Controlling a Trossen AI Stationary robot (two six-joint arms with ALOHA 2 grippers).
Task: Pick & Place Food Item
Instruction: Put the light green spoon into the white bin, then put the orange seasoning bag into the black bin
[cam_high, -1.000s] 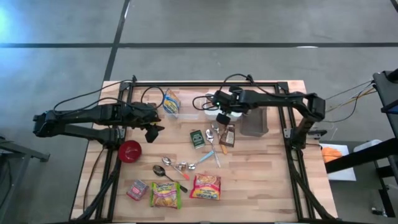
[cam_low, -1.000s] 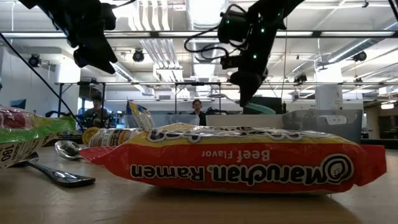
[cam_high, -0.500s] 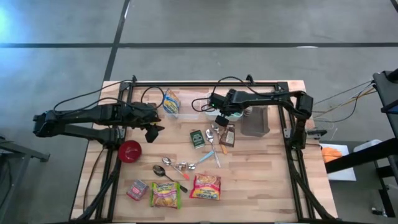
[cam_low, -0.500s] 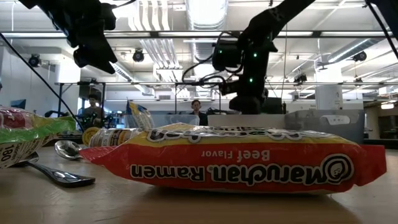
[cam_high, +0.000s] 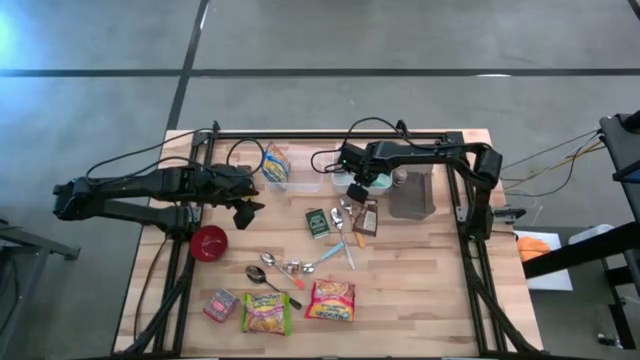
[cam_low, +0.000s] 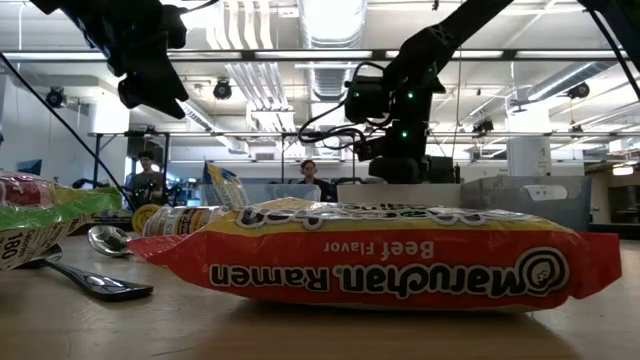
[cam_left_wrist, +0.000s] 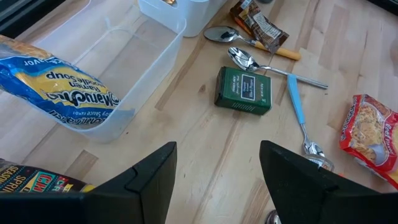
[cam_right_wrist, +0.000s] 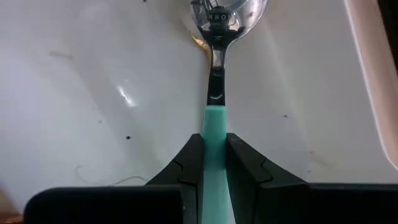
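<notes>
My right gripper (cam_high: 357, 184) is at the table's far middle, shut on a spoon with a teal handle (cam_right_wrist: 213, 134). Its metal bowl (cam_right_wrist: 222, 14) points down into a white container (cam_right_wrist: 93, 93). My left gripper (cam_left_wrist: 217, 180) hangs open above the table's left part, touching nothing. Below it, a yellow ramen packet (cam_left_wrist: 53, 87) lies in a clear bin (cam_left_wrist: 140, 56). A green packet (cam_left_wrist: 244, 91) lies flat on the wood. A red beef ramen pack (cam_low: 380, 265) lies near the front edge. My right gripper pinches the spoon's teal handle (cam_right_wrist: 214, 146) between its two fingers, which lie along the handle. The fingers come from above, pointing steeply down. The spoon hangs bowl end down inside the white container. Whether the bowl touches the container's floor I cannot tell.
Loose spoons (cam_high: 340, 222) and a brown packet (cam_high: 366, 218) lie mid-table. A grey bin (cam_high: 408, 195) stands at the far right, a red bowl (cam_high: 209, 242) at the left. Ramen packs (cam_high: 266, 313) and a small red packet (cam_high: 220, 304) lie along the front edge.
My right gripper has sunk with the spoon toward the white container and tipped more steeply down, shifting slightly toward the table's left. It has stayed shut on the handle. The spoon's teal handle has dropped out of the low view.
</notes>
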